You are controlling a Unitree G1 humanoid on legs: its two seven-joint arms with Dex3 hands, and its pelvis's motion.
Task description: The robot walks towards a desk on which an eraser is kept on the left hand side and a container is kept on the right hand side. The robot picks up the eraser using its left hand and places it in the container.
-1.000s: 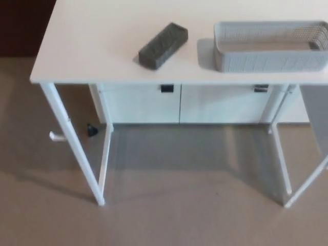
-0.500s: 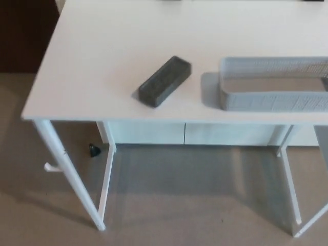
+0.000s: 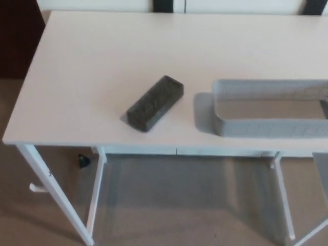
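Grey eraser [image 3: 155, 102] on desk [image 3: 92, 66], left of container [image 3: 266, 125]; no hand visible

Carpet, white legs and a dark corner — that's the surroundings.

Brown carpet [image 3: 169, 205] fills the lower part of the view, showing under the front edge of the desk, with soft shadow bands across it. White legs [image 3: 54, 192] slant down from the front left corner, a second white post [image 3: 95, 195] just inside them, and matching legs [image 3: 284, 200] drop below the front right edge. A small black object [image 3: 83, 161] sits on the carpet near the left legs — too small to tell what it is. A little white bracket [image 3: 37, 188] juts out low on the left. Beyond the far left corner, a dark brown surface [image 3: 18, 41]; along the far edge, pale panels split by a black gap [image 3: 163, 5].
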